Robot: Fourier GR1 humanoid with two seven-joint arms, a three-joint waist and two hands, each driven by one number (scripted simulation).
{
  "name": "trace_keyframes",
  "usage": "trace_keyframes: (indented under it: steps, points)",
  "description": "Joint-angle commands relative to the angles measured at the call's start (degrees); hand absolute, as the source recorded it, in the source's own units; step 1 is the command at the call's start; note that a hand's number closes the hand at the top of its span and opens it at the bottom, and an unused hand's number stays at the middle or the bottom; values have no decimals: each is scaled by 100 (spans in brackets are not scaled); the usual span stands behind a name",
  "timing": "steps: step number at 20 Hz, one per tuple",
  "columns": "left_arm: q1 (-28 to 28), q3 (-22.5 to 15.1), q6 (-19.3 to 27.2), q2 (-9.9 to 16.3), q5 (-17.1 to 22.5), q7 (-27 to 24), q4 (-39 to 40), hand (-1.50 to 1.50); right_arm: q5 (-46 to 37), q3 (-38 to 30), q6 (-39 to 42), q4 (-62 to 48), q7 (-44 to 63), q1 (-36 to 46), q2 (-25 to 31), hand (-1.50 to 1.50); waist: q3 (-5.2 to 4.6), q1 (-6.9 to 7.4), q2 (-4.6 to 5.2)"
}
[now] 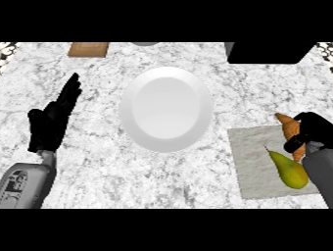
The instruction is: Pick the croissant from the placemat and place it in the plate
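Marbled grey-white surface (90, 162) carries a white plate (166, 109) at centre and a pale placemat (252, 162) to its right. On the placemat lies the croissant (289, 126), long axis running away from the robot, its far tip toward the counter's back. The right robot hand (315, 131) curls round it. A pear (288, 170) lies just nearer. The left robot hand (54, 117) rests spread, fingers up. No writing shows.

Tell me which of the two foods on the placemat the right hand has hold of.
The croissant: the right hand curls round it at the placemat's far edge. The pear lies untouched, nearer the robot.
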State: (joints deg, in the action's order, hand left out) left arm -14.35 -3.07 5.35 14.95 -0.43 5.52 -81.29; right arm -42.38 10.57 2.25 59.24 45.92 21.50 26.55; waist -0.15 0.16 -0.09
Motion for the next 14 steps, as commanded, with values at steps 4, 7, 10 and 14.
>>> trace_keyframes:
  steps: [4,7,10,14]
  points:
    - [-107,218,-112,-126,-219,6,139,0,-484,-180,8,599,-20,-390,-123,150,14,-33,3]
    - [-217,426,-329,-80,-89,-263,498,0,-783,-364,-402,-377,-347,168,-265,150,15,3,18]
    - [-53,186,-149,-158,-291,341,-265,0,-863,-277,-693,183,-635,-240,-249,150,17,-8,6]
    - [33,395,-294,-15,-120,2,69,0,-679,487,-482,2128,-813,-1434,-568,150,8,-173,-44]
